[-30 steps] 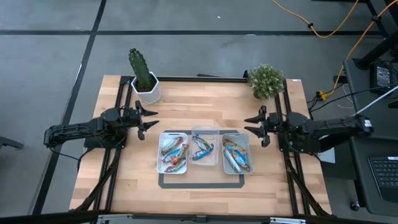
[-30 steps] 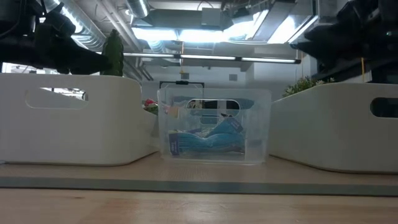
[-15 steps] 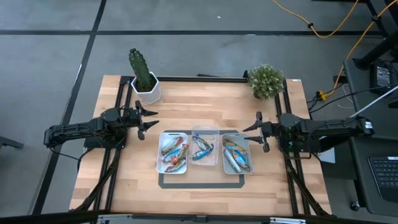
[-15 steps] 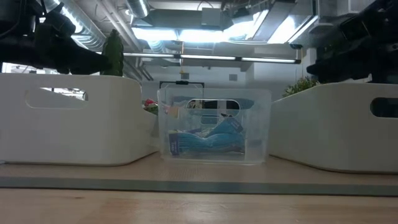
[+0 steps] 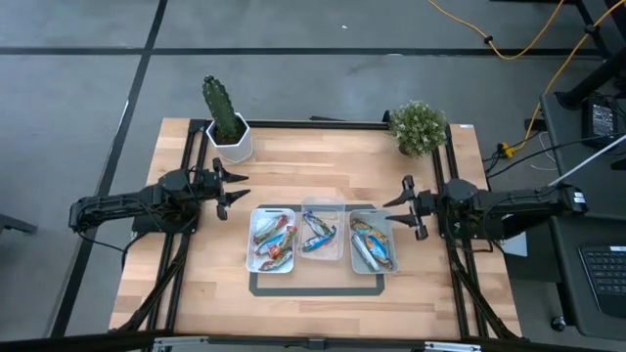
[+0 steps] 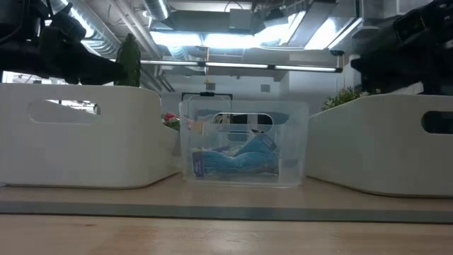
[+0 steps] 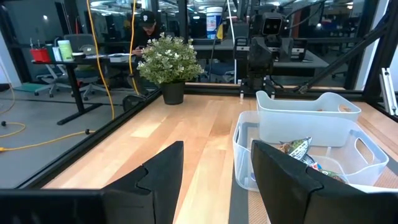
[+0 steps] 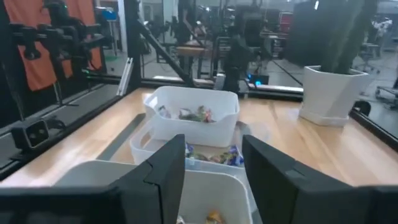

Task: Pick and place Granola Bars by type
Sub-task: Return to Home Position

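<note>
table (image 5: 313, 166): pale wood, smooth. outer bins (image 6: 78, 145): matt opaque plastic. middle bin (image 6: 294, 134): clear glossy plastic. bars (image 5: 275, 243): crinkly shiny foil.

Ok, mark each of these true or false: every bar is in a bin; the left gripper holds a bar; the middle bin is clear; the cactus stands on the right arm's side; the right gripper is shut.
1. Every bar is in a bin. True: the bars all lie inside the three bins, and none lies on the table.
2. The left gripper holds a bar. False: the left gripper is open and empty.
3. The middle bin is clear. True: the bars show through the middle bin.
4. The cactus stands on the right arm's side. False: the cactus is on the left arm's side; a bushy plant is on the right.
5. The right gripper is shut. False: the right gripper is open.
</note>
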Controlling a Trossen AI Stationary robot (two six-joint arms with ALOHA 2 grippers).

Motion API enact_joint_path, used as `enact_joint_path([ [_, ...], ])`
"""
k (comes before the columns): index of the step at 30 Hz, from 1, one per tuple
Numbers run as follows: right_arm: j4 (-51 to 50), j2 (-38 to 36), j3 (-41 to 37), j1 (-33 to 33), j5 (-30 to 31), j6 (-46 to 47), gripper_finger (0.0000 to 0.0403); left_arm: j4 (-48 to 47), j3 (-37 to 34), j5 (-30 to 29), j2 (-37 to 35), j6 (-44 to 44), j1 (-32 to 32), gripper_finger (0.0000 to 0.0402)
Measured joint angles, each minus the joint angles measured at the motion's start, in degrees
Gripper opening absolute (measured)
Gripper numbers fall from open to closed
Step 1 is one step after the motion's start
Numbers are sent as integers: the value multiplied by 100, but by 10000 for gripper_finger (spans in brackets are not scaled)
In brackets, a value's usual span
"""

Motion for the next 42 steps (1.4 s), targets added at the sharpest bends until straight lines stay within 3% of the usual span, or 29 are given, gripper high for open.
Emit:
enact_joint_path([
  [5, -325, 4, 0, 0, -6, 477, 163, -2, 0, 0, 0, 0, 1, 182],
  [18, -631, -15, 0, 8, -2, 428, 163, -1, 0, 0, 0, 0, 2, 182],
  [34, -1298, -2085, 0, 57, -2, 415, 163, 0, 0, 0, 0, 0, 1, 182],
  [42, -1311, -2131, 0, 57, -2, 423, 163, 0, 0, 0, 0, 0, 2, 182],
])
